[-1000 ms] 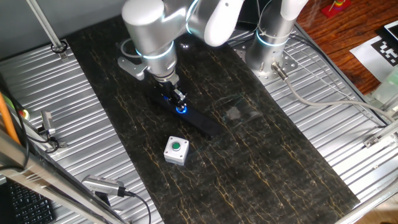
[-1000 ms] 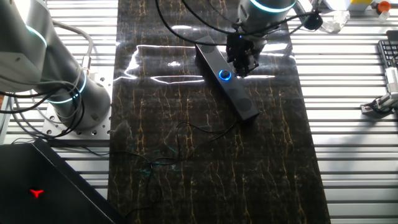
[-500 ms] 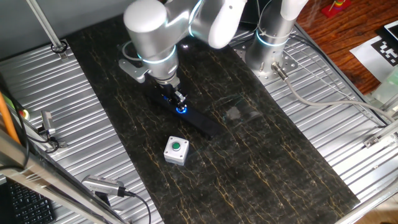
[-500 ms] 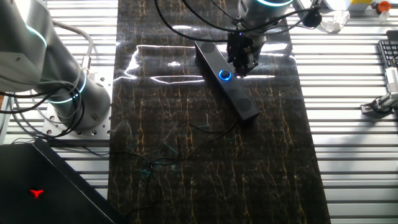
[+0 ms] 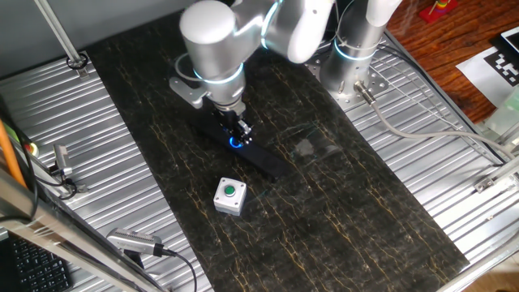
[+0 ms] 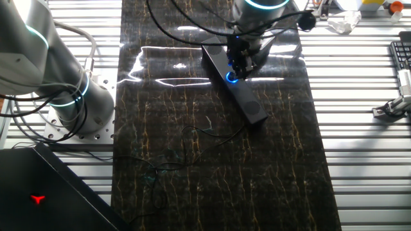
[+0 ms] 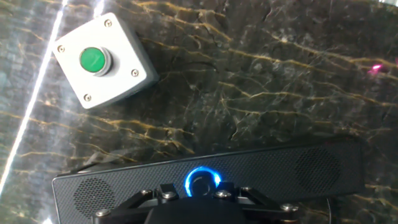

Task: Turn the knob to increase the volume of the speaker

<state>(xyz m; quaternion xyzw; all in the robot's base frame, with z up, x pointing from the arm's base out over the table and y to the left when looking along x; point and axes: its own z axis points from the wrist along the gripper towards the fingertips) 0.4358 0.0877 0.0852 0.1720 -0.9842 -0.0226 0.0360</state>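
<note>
Black marble-patterned table (image 5: 340, 203) carries the speaker (image 5: 243, 148), lying flat with its long axis diagonal, and the grey box (image 5: 229, 196) nearby; the gripper (image 5: 241, 135) hovers over the blue-ringed knob (image 7: 202, 182), finger spacing indiscernible.

Speaker (image 7: 267, 171): black, dotted round grilles at both ends. Knob (image 7: 202, 182): black, glowing blue ring. Box (image 7: 102, 59) at 10 o'clock: grey, green button (image 7: 94, 60). Table (image 7: 261, 81): black marble pattern, gold veins. Arm (image 5: 212, 49): silver.
</note>
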